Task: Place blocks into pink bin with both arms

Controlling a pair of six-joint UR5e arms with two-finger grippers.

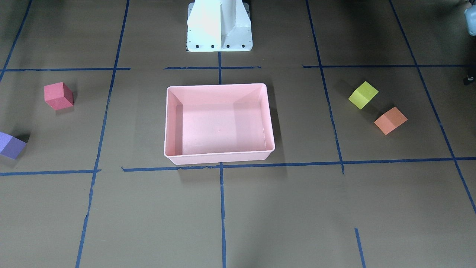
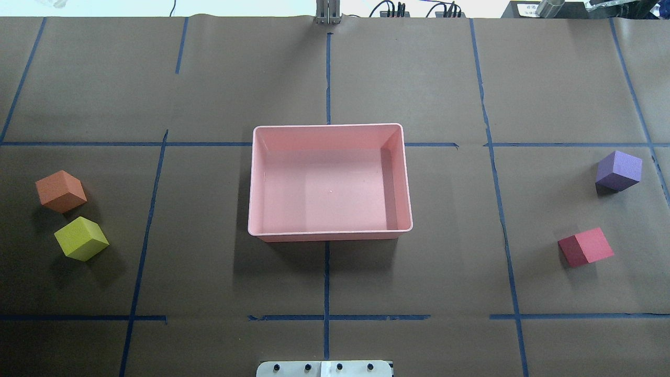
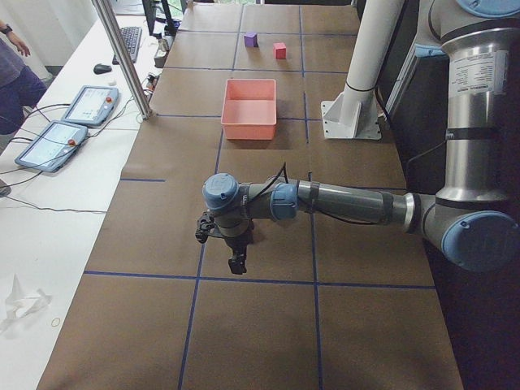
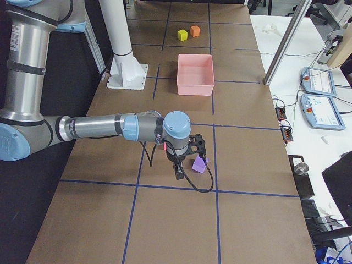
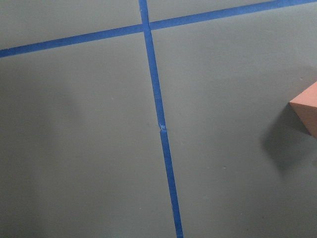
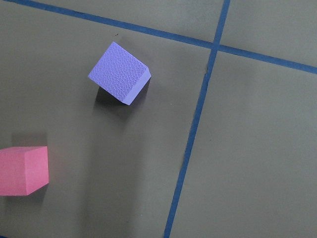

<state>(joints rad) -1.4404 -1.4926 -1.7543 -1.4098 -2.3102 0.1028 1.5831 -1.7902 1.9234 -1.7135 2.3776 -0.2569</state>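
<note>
The pink bin (image 2: 330,126) stands mid-table with nothing in it. The orange block (image 2: 60,190) and the yellow-green block (image 2: 81,238) lie on the robot's left side. The purple block (image 2: 618,170) and the red block (image 2: 585,246) lie on its right side. My left gripper (image 3: 237,262) shows only in the exterior left view, low over the table; it is open. My right gripper (image 4: 179,170) shows only in the exterior right view, just beside the purple block (image 4: 199,163); it is open too. The right wrist view shows the purple block (image 6: 119,73) and the red block (image 6: 23,170).
The white pedestal base (image 1: 219,26) stands behind the bin. Blue tape lines (image 2: 326,277) grid the brown table. A metal post (image 3: 122,57), tablets (image 3: 50,145) and cables are on the side bench. The orange block's corner (image 5: 308,111) shows at the left wrist view's right edge.
</note>
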